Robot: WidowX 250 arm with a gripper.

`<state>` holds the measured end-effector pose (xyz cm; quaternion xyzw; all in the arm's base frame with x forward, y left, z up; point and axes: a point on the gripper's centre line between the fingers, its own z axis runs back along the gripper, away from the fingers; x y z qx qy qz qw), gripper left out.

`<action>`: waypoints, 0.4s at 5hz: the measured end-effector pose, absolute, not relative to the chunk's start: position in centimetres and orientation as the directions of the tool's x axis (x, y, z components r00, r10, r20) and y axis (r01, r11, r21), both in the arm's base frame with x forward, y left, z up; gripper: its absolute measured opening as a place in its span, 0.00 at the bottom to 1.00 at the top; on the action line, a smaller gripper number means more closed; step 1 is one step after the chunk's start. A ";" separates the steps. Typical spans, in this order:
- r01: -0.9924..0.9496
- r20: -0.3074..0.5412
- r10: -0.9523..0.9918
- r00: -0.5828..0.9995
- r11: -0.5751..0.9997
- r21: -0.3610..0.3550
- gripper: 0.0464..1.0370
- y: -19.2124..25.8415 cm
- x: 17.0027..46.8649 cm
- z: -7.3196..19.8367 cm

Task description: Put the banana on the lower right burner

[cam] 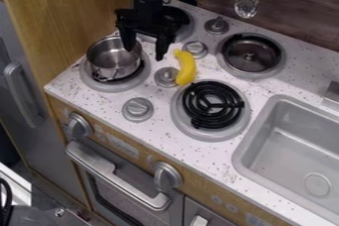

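Note:
The yellow banana [185, 67] lies on the speckled stovetop among the knobs, its lower end close to the upper left rim of the lower right burner [212, 105]. That burner has a black coil and nothing on it. My gripper [145, 53] hangs at the upper left, above and left of the banana, with its two fingers spread apart. One finger is over the metal pot's right edge and the other is near the banana's upper end. Nothing is between the fingers.
A metal pot [114, 60] stands on the lower left burner. The upper right burner [251, 55] is at the back, and the grey sink [246, 157] is on the right. Several grey knobs, one a knob [138, 109] near the front, rise from the stovetop.

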<state>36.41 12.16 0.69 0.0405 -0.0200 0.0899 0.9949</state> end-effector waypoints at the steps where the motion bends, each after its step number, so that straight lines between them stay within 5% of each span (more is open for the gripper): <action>1: -0.180 -0.003 0.181 0.983 0.981 0.069 0.96 11.9 35.6 -1.0; 2: -0.175 0.003 0.175 0.984 0.983 0.049 0.96 10.6 36.2 -1.3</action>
